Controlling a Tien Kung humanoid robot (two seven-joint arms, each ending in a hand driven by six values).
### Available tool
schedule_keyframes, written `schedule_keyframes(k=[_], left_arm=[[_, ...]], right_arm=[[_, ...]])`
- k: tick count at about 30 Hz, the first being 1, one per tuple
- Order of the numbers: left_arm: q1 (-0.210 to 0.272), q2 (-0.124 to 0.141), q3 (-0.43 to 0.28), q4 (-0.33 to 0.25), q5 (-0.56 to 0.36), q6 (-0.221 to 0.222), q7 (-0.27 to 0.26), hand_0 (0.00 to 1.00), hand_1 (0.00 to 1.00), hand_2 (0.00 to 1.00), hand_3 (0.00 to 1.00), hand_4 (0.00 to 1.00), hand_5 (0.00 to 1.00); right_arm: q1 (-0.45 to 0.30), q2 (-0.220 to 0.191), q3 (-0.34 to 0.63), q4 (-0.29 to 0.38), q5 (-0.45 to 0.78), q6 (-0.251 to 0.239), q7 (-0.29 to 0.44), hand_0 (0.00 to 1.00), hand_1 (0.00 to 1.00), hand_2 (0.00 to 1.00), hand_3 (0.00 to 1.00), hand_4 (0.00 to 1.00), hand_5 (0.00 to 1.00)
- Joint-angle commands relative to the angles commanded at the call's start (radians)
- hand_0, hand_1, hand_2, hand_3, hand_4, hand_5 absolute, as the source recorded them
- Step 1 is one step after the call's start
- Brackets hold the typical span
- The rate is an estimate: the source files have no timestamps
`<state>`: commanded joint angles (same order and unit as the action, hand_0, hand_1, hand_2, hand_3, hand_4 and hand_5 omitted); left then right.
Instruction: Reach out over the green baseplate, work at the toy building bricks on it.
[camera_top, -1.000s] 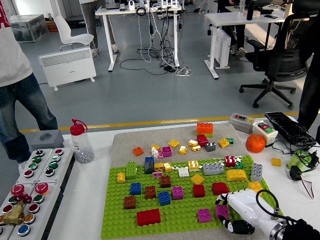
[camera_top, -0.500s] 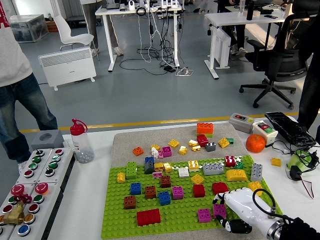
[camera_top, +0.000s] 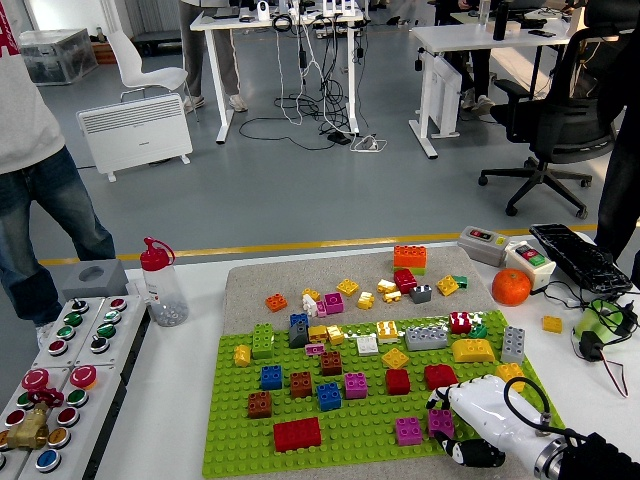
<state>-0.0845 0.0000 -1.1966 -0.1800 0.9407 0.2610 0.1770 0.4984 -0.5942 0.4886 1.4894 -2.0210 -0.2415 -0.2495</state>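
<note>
1. The white table (camera_top: 190, 400) is seen from the robot's side; a grey mat (camera_top: 255, 280) is laid across its middle.
2. The green baseplate (camera_top: 350, 425) is laid flat on the mat's near part, at the table's near centre. Its long axis runs left to right, slightly skewed, with the right end lying a little farther off. Its surface is bright green and studded.
3. The right hand (camera_top: 478, 425), white with black fingertips, is brought in from the near right corner and rests over the baseplate's near right part. Its fingers (camera_top: 470, 452) are curled beside a magenta brick (camera_top: 441, 421); whether that brick is gripped cannot be told.
4. A flat red brick (camera_top: 297, 434) is seated near the baseplate's near left corner, its long side running left to right.
5. Smaller toy building bricks (camera_top: 328, 395) in blue, brown, pink, yellow and grey are set upright across the plate; loose ones (camera_top: 409, 256) are scattered on the mat beyond it.
6. An orange fruit (camera_top: 511, 287) is noted at the far right, clear of the plate.
</note>
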Motion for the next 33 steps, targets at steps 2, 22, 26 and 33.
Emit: schedule_keyframes(k=[2, 22, 26, 33], left_arm=[[-0.001, 0.000, 0.000, 0.000, 0.000, 0.000, 0.000, 0.669, 0.614, 0.567, 0.468, 0.240, 0.998], [-0.002, 0.000, 0.001, 0.000, 0.002, 0.001, 0.000, 0.669, 0.613, 0.565, 0.466, 0.240, 0.998], [-0.003, 0.000, 0.000, 0.000, 0.002, 0.001, 0.000, 0.669, 0.613, 0.565, 0.466, 0.241, 0.998], [-0.002, 0.000, -0.002, 0.000, 0.005, 0.001, 0.002, 0.670, 0.613, 0.564, 0.464, 0.241, 0.998]], right_arm=[[0.001, -0.001, -0.001, 0.000, 0.001, 0.001, -0.001, 0.495, 0.569, 0.564, 0.587, 0.429, 0.133], [0.014, -0.002, -0.024, 0.001, 0.007, 0.007, 0.002, 0.496, 0.572, 0.567, 0.585, 0.430, 0.138], [0.017, -0.001, -0.030, -0.004, 0.000, 0.005, 0.003, 0.503, 0.580, 0.570, 0.586, 0.430, 0.134], [0.019, 0.004, -0.037, -0.014, -0.021, -0.001, 0.002, 0.515, 0.617, 0.601, 0.591, 0.434, 0.111]])
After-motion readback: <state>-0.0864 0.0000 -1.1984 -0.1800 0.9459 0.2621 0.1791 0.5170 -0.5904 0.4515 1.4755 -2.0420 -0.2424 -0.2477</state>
